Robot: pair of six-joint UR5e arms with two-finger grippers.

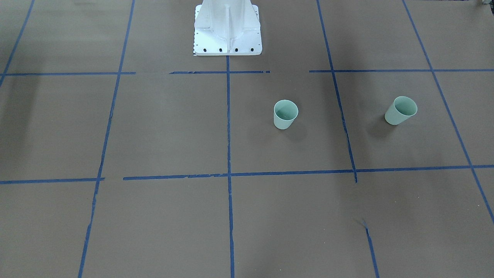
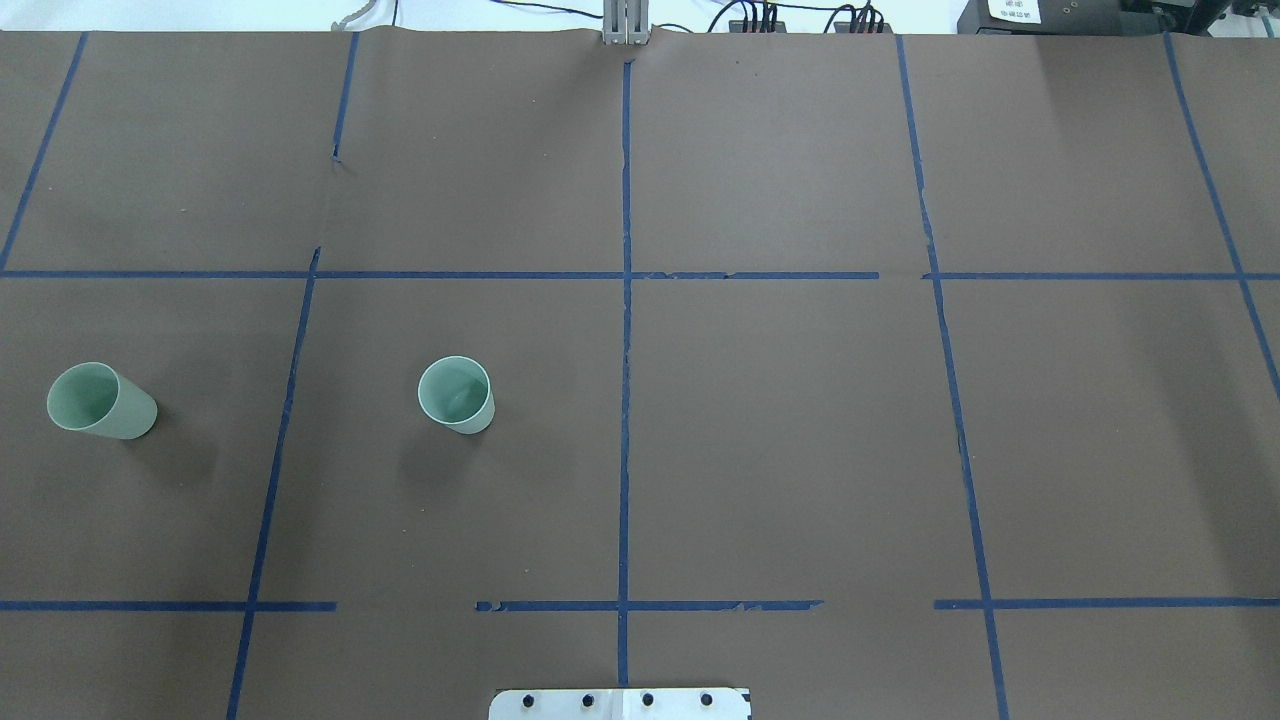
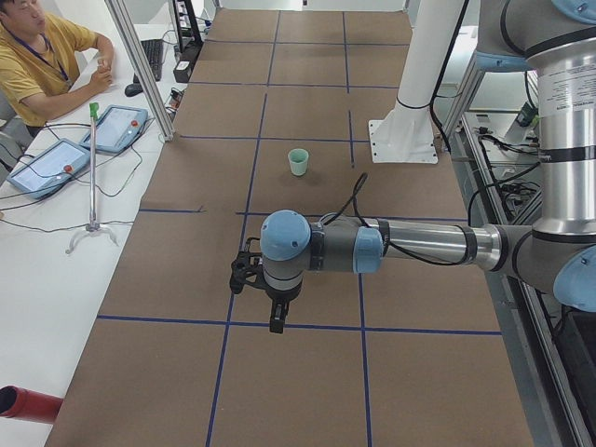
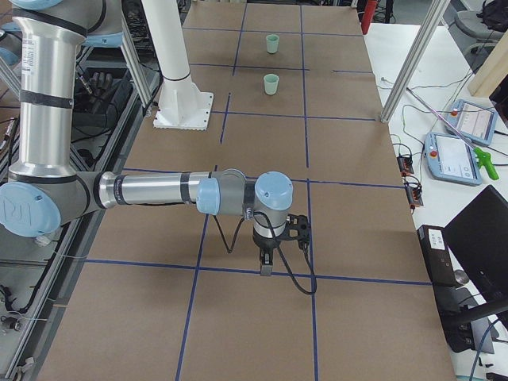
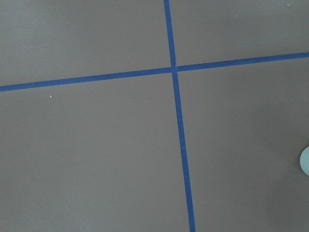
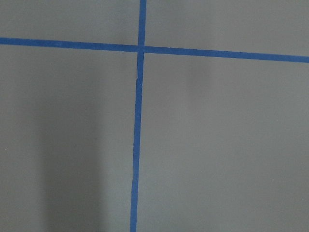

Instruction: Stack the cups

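Two pale mint-green cups stand upright and apart on the brown table. One cup (image 2: 457, 395) (image 1: 285, 114) is left of the centre line; the other cup (image 2: 100, 402) (image 1: 401, 110) is near the table's left end. Both show far off in the exterior right view (image 4: 271, 83) (image 4: 272, 43). My left gripper (image 3: 277, 319) shows only in the exterior left view, pointing down above the table. My right gripper (image 4: 266, 266) shows only in the exterior right view, far from the cups. I cannot tell if either is open. A pale sliver (image 5: 305, 161) sits at the left wrist view's right edge.
Blue tape lines (image 2: 625, 400) grid the table. The white robot base (image 1: 227, 31) stands at the middle of the robot's edge. An operator (image 3: 37, 56) sits beside the far side with tablets (image 3: 116, 126). Aluminium posts (image 4: 413, 55) stand along that side.
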